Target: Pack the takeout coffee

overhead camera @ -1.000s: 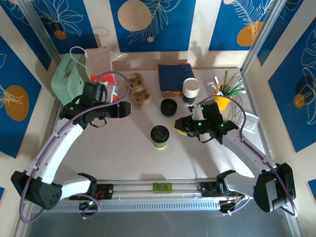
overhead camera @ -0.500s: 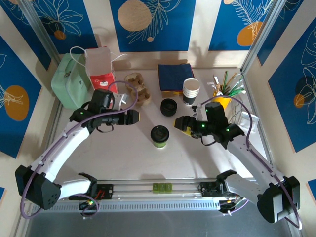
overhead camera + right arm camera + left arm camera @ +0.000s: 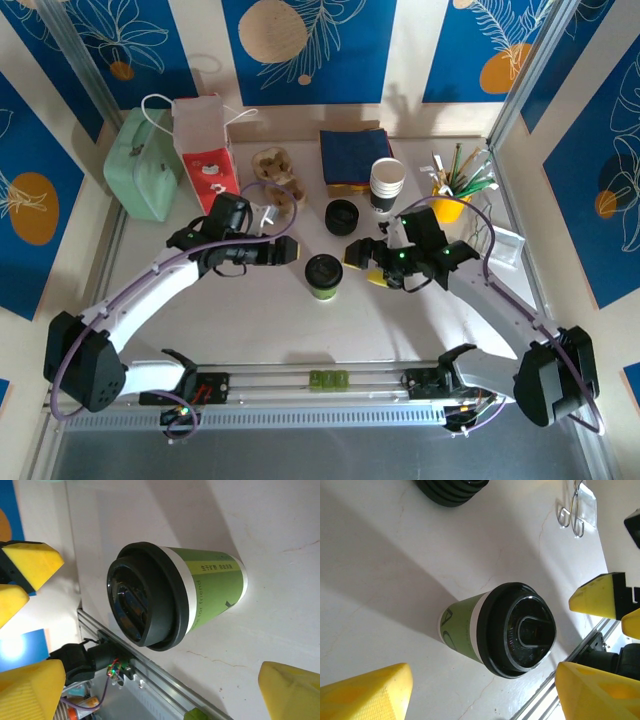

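The takeout coffee point(image 3: 323, 276) stands upright mid-table: a small paper cup with a green wall, a white band and a black round lid. My left gripper point(image 3: 289, 250) hangs just to its upper left, open, with nothing between its fingers. In the left wrist view the coffee point(image 3: 492, 630) lies ahead of the left gripper point(image 3: 484, 674), apart from both yellow fingers. My right gripper point(image 3: 362, 265) sits close on the cup's right, wide open. Through the right wrist camera the coffee point(image 3: 200, 597) is ahead of the right gripper point(image 3: 161, 669), untouched.
A stack of black lids point(image 3: 341, 216) and a taller stack of cups point(image 3: 387, 185) stand behind the coffee. A yellow cup of sticks point(image 3: 452, 198) is at the right. A red-and-white paper bag point(image 3: 205, 150), green case point(image 3: 140, 175), cardboard carrier point(image 3: 278, 170) and navy napkins point(image 3: 355, 155) line the back.
The left arm has closed in on the coffee. The left gripper swung right, away from the bag. The right gripper's jaws have opened wide.
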